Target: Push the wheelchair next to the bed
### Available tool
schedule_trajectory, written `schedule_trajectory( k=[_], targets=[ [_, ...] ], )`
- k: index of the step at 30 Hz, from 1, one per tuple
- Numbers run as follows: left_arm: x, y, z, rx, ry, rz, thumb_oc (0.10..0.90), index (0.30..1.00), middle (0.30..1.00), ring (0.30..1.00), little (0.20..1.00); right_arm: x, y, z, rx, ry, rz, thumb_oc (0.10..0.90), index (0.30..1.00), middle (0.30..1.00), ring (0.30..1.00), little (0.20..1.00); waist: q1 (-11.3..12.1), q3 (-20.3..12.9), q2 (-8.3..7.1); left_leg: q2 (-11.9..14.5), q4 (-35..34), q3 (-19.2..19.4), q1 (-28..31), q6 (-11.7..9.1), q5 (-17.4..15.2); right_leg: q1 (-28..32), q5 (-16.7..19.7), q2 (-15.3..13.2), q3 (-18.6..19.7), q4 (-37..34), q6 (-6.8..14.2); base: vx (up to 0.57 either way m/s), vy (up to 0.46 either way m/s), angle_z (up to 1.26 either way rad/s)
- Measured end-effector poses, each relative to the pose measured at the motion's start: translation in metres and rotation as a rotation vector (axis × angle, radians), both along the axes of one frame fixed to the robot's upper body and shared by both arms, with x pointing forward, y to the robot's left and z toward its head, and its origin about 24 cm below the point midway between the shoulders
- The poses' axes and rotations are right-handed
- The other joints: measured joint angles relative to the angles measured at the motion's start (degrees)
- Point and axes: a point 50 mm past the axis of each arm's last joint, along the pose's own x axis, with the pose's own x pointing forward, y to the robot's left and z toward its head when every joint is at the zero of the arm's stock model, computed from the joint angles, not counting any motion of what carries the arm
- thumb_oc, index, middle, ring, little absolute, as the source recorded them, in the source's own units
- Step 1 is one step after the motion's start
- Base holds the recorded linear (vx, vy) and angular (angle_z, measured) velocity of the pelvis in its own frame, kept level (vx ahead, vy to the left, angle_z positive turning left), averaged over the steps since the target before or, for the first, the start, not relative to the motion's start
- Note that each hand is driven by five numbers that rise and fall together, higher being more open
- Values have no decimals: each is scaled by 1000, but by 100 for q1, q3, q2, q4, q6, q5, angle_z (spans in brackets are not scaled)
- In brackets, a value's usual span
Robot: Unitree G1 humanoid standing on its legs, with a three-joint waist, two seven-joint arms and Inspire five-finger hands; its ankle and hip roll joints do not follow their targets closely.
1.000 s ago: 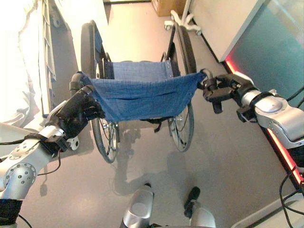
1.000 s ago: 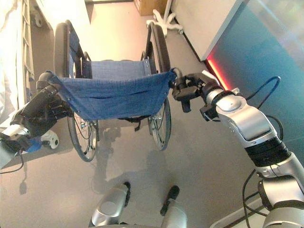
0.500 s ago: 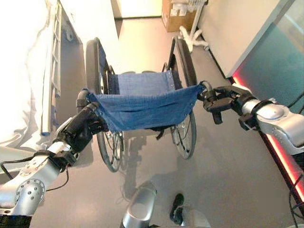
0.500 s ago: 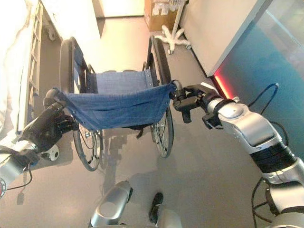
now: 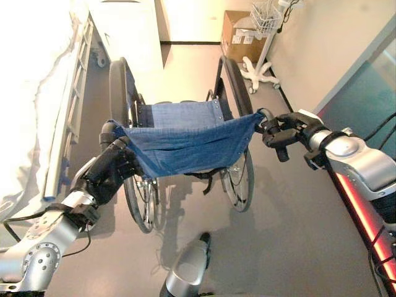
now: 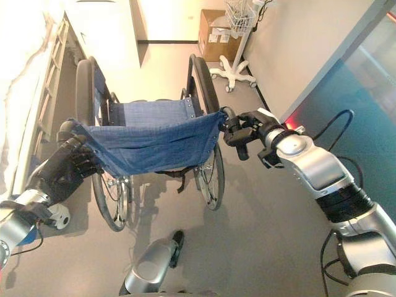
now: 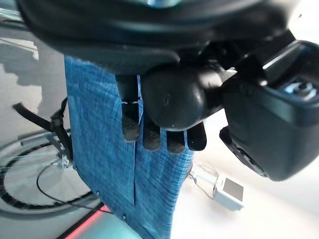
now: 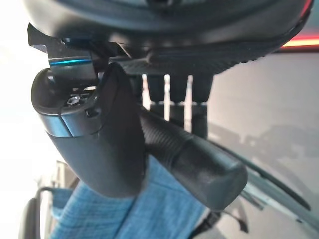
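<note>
I have the left hand (image 5: 110, 172) and right hand (image 5: 276, 128) each wrapped around a push handle behind the blue backrest (image 5: 189, 143), steering the wheelchair (image 5: 232, 93) squarely along the floor, just beside the bed (image 5: 37, 105).

Grey floor (image 5: 291, 204) stretches ahead of me. On my left stands a bed rail (image 5: 68, 124) under white bedding (image 5: 31, 74). Ahead, a cardboard box (image 5: 238, 37) sits by the far wall, beside a white wheeled stand (image 5: 263, 65) carrying a wire basket (image 5: 266, 15). On my right, a teal panel (image 6: 365, 105) with a red glowing strip (image 5: 356, 201) along its base.
</note>
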Motion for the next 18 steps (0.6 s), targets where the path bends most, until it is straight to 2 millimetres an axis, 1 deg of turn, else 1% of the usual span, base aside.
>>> schedule_trajectory(
  k=[1,2,4,5,6,7,8,9,10,11,12,13,14,15,16,17,18],
  targets=[
    [1,2,5,24,-4,-4,400,300,300,300,300,0,0,-1,1,3,-3,400,300,300,300,300,-61,0,-136,-81,-139,79,123,42,-18,-227,205,-1,178,551,60,275,-42,62],
    [3,2,8,36,-11,-6,400,300,300,300,300,1,0,-2,5,5,-4,400,300,300,300,300,-90,-1,-242,-142,-351,193,278,63,22,-327,320,18,281,592,17,314,-51,58],
    [4,2,10,42,-14,-9,400,300,300,300,300,1,0,-2,8,3,-8,400,300,300,300,300,-109,-2,-308,-204,-502,187,400,77,58,-293,385,1,260,191,-140,224,-108,31],
    [4,2,11,45,-14,-10,400,300,300,300,300,1,0,-1,8,-6,-7,400,300,300,300,300,-112,-2,-317,-260,-606,121,487,77,58,-194,330,-49,219,-65,-247,231,-214,20],
    [4,3,12,50,-11,-14,400,300,300,300,300,2,-1,1,4,-18,-8,400,300,300,300,300,-86,4,-284,-311,-725,-215,536,49,73,-53,33,-199,112,-508,-818,264,-252,2],
    [4,3,12,56,-9,-18,400,300,300,300,300,2,-1,4,5,-32,-7,400,300,300,300,300,-67,9,-247,-333,-709,-425,512,26,88,55,-96,-267,14,-1046,-1035,214,-257,-6],
    [4,3,13,55,-9,-20,400,300,300,300,300,3,-1,10,-1,-67,-1,400,300,300,300,300,-105,46,-102,-368,-784,-902,513,-13,118,75,-133,-398,96,-1694,-1061,216,-283,-2],
    [5,2,14,50,-11,-22,400,300,300,300,300,3,-2,13,1,-84,-1,400,300,300,300,300,-127,95,3,-383,-800,-1183,539,-39,137,66,-146,-426,95,-1911,-1083,278,-404,29],
    [8,0,14,46,-13,-33,400,300,300,300,300,3,-5,20,0,-112,-5,400,300,300,300,300,-240,239,350,-382,-822,-1945,669,-83,166,24,-96,-396,146,-2381,-1036,208,-312,45],
    [8,0,14,50,-7,-37,400,300,300,300,300,2,-6,22,-7,-117,-5,400,300,300,300,300,-333,256,463,-376,-845,-2232,703,-159,177,-36,0,-414,168,-2616,-879,347,-513,76],
    [9,0,16,49,-11,-47,400,300,300,300,300,0,-8,25,-28,-126,-4,400,300,300,300,300,-446,256,490,-455,-905,-2632,717,-228,195,-261,178,-533,341,-2837,-713,277,-403,79],
    [11,-1,18,38,-16,-54,400,300,300,300,300,-3,-10,27,-36,-127,-4,400,300,300,300,300,-544,266,474,-481,-909,-2771,710,-305,171,-377,352,-660,452,-3024,-723,323,-474,106],
    [14,-3,17,22,-21,-60,400,300,300,300,300,-5,-12,29,-33,-128,-4,400,300,300,300,300,-725,263,464,-506,-900,-2849,683,-379,68,-423,770,-843,609,-3372,-707,308,-396,108],
    [15,0,19,35,-17,-55,400,300,300,300,300,-6,-11,29,-29,-125,-5,400,300,300,300,300,-839,265,455,-507,-848,-2879,712,-350,52,-461,1162,-972,725,-3661,-546,407,-487,94],
    [15,2,19,40,-13,-49,400,300,300,300,300,-6,-10,29,-26,-121,0,400,300,300,300,300,-804,266,444,-530,-785,-3056,753,-348,0,-504,1307,-1026,760,-3725,-489,474,-513,76],
    [16,4,21,46,-16,-41,400,300,300,300,300,-7,-9,29,-23,-118,4,400,300,300,300,300,-862,262,429,-511,-763,-3311,807,-440,-56,-517,1401,-956,756,-3743,-488,430,-432,73],
    [18,4,24,46,-25,-35,400,300,300,300,300,-9,-9,30,-19,-109,2,400,300,300,300,300,-907,266,363,-490,-762,-3441,853,-527,-111,-469,1422,-842,728,-3787,-486,365,-361,78]
  ],
)
